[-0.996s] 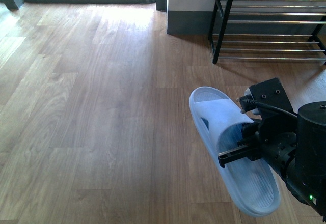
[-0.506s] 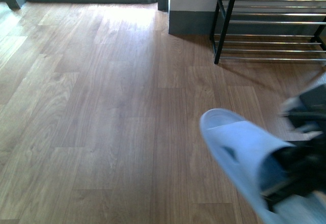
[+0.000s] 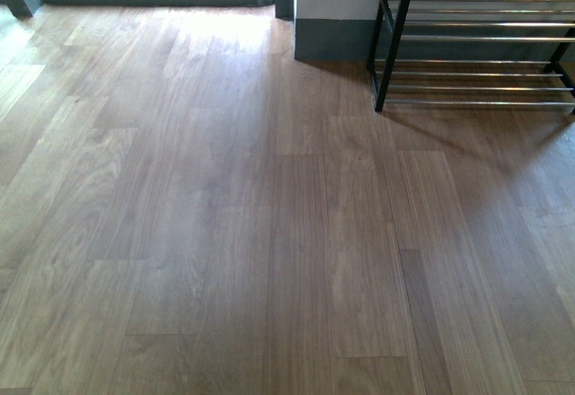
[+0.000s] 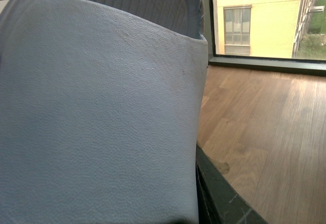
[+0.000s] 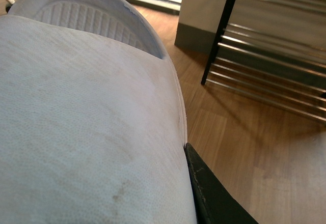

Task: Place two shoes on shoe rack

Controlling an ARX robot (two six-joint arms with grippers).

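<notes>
The front view is showing a brown wood plank floor (image 3: 225, 215). A black metal-framed shoe rack (image 3: 396, 31) with tiers of thin silver bars is standing at its far right end. Just beside the rack, a pale wall with a grey skirting (image 3: 332, 40) is meeting the floor. The two shoes are showing only in the wrist views.

In the left wrist view, a pale blue textured slide slipper (image 4: 102, 122) is filling most of the picture. Its broad strap is sitting close to the lens, and a ribbed footbed is showing past it. The left hand (image 4: 206, 183) is pinching this slipper. One black finger (image 4: 224, 206) is lying against the slipper's edge, and the other finger is hiding behind the shoe. The slipper is hanging above the floor. The rack is out of this view, so the slipper's place relative to it cannot be told. Past the slipper, a window (image 4: 265, 20) is looking out on a yellow building.

In the right wrist view, a second pale slide slipper (image 5: 86, 132), whiter and lightly smudged, is filling the picture in the same way. The right hand (image 5: 201, 183) is gripping it, with one black finger (image 5: 216, 203) pressing along its edge. This slipper is hanging above the floor near the rack, apart from it, with bare planks lying between them.
</notes>
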